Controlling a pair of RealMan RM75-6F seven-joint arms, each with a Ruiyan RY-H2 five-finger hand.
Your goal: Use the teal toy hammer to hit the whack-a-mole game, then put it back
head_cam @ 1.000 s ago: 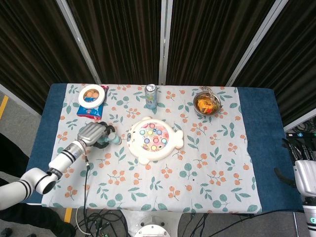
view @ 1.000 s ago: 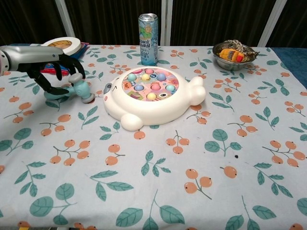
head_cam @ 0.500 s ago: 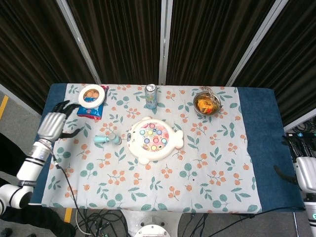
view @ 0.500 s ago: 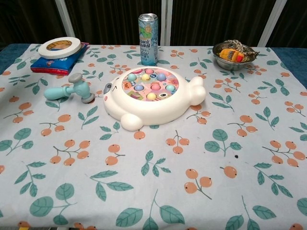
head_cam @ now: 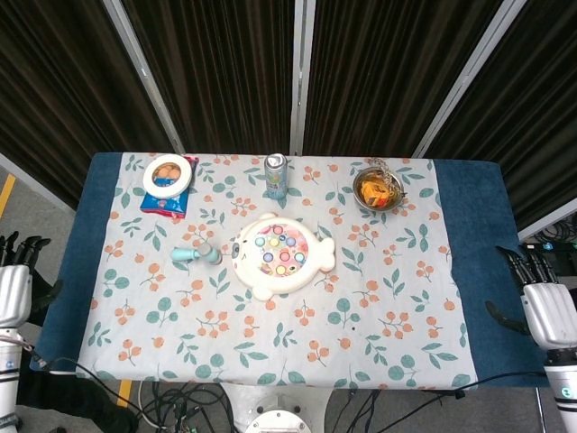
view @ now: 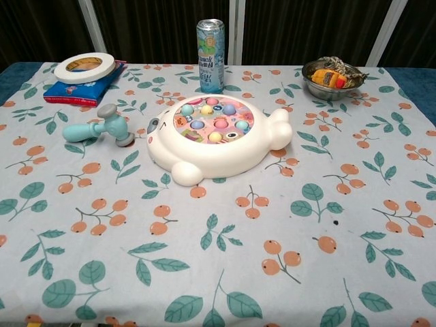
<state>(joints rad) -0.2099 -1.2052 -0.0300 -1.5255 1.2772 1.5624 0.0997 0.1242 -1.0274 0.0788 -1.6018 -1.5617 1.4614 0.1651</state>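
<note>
Teal toy hammer (view: 99, 127): lying flat on the cherry-print tablecloth (view: 225, 272), left of the whack-a-mole game (view: 216, 134), near it but not touching; handle pointing toward the left edge, grey-capped head toward the game. Held by nothing.

Whack-a-mole game: white, animal-shaped, near the middle of the table, slightly toward the far side; round top set with pastel pegs.

Drink can (view: 210, 45): upright, just behind the game, close to the far edge.

Roll of white tape (view: 84, 67): resting on a flat red-and-blue packet (view: 78, 93), far left corner, beyond the hammer and apart from it.

Metal bowl (view: 329, 78): far right corner, filled with orange and brown contents, well apart from the game.

Open cloth: broad bare stretch across the whole near half of the table; also the right side between the game and the right edge. Blue under-cloth (head_cam: 478, 234) showing as a band along both short ends.

Left hand (head_cam: 13, 290): off the table past the left edge, fingers extended and apart, holding nothing; seen in the head view only.

Right hand (head_cam: 545, 311): off the table past the right edge, near the front corner, fingers extended and apart, holding nothing; head view only.
</note>
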